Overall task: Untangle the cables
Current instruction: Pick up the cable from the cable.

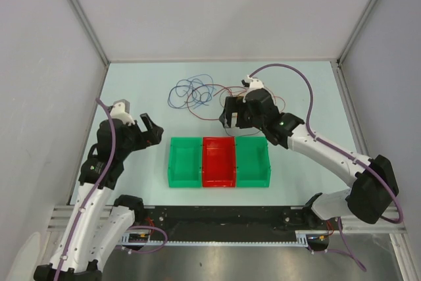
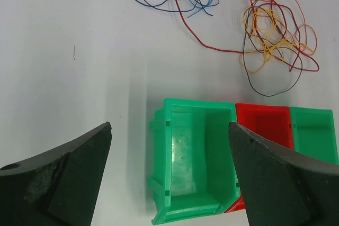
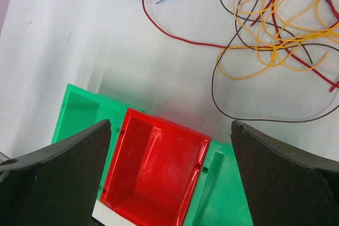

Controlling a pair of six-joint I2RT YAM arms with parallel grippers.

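Top external, right hand released, covering part of cables, left hand released

Left green bin, red bin, right green bin, touching in a row on pale table.

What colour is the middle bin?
The middle bin is red, clearest in the right wrist view.

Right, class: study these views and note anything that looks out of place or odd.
Only the cables: blue, red, yellow and dark wires lie in one knotted sprawl on the table beyond the bins, loops crossing each other. The three bins sit square in a row, empty.
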